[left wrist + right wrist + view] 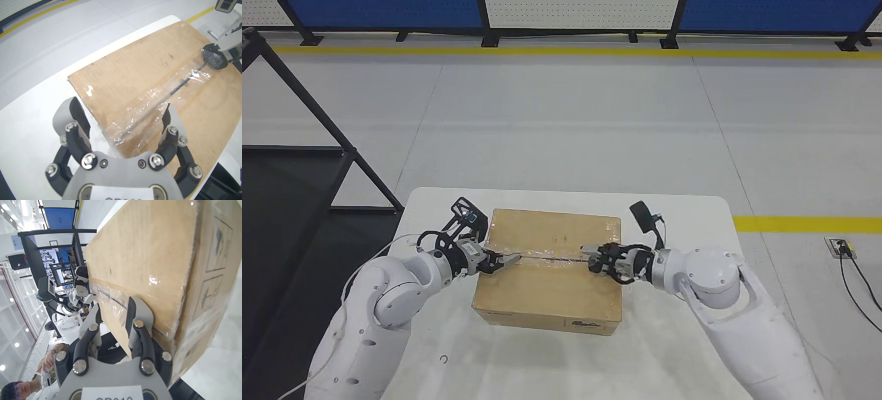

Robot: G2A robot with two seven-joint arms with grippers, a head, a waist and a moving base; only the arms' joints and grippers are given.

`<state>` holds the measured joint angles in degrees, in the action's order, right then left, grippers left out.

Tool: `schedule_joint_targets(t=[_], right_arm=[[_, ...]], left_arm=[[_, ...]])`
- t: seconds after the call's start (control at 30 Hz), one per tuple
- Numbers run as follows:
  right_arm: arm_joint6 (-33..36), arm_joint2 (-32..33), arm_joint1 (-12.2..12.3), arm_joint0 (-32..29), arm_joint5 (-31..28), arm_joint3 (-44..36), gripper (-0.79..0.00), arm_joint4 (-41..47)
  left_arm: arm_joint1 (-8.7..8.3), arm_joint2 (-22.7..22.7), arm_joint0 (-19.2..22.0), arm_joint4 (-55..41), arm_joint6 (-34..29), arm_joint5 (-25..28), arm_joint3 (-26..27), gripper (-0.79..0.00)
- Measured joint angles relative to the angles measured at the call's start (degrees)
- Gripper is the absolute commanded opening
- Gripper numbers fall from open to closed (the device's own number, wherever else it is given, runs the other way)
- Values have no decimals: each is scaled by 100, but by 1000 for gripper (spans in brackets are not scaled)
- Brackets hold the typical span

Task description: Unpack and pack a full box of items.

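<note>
Right, the cardboard box sits mid-way across the white table, flaps shut, with a strip of clear tape running along its centre seam. The left gripper hangs at one end of that seam, jaws spread wide, one finger over the lid and the other just off the box's edge. The right gripper hangs over the lid near the opposite end, jaws parted too, holding nothing. How will it handle? The board looks stiff at the edges, the flaps should flex, and a full box is likely heavy (not one to lift by the lid). The tape is glossy and wrinkled, probably slippery, so its ends look like the best purchase. The left wrist view picks out a dark line under the tape. The right wrist view adds the end wall, where the tape appears to fold over the corner, something the top view cannot show.
</note>
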<state>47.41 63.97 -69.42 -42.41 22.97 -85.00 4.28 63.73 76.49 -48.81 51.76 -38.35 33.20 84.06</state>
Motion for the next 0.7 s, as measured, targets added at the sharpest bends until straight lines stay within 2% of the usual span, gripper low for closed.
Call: schedule_joint_targets(t=[0.13,0.23,0.27,0.3,0.37,0.47,0.7], right_arm=[[-63,231,62,-157,95,-222,-105,-70],[-130,457,110,-295,130,-443,-111,-45],[-159,550,124,-354,97,-554,-175,9],[-175,605,131,-392,61,-640,-351,53],[-173,600,134,-433,0,-811,-431,98],[-211,332,92,-294,-3,-838,-785,39],[-520,-206,-75,234,-334,-579,-785,309]], left_arm=[[-14,-16,5,-54,9,9,-10,0],[-27,-2,-12,-113,47,9,7,0],[-33,14,-28,-146,68,7,22,0],[-39,30,-42,-172,88,5,32,0],[-52,86,-78,-234,164,-17,65,0],[-73,253,-174,-393,394,-114,136,0],[-170,861,-636,-693,782,-252,421,0]])
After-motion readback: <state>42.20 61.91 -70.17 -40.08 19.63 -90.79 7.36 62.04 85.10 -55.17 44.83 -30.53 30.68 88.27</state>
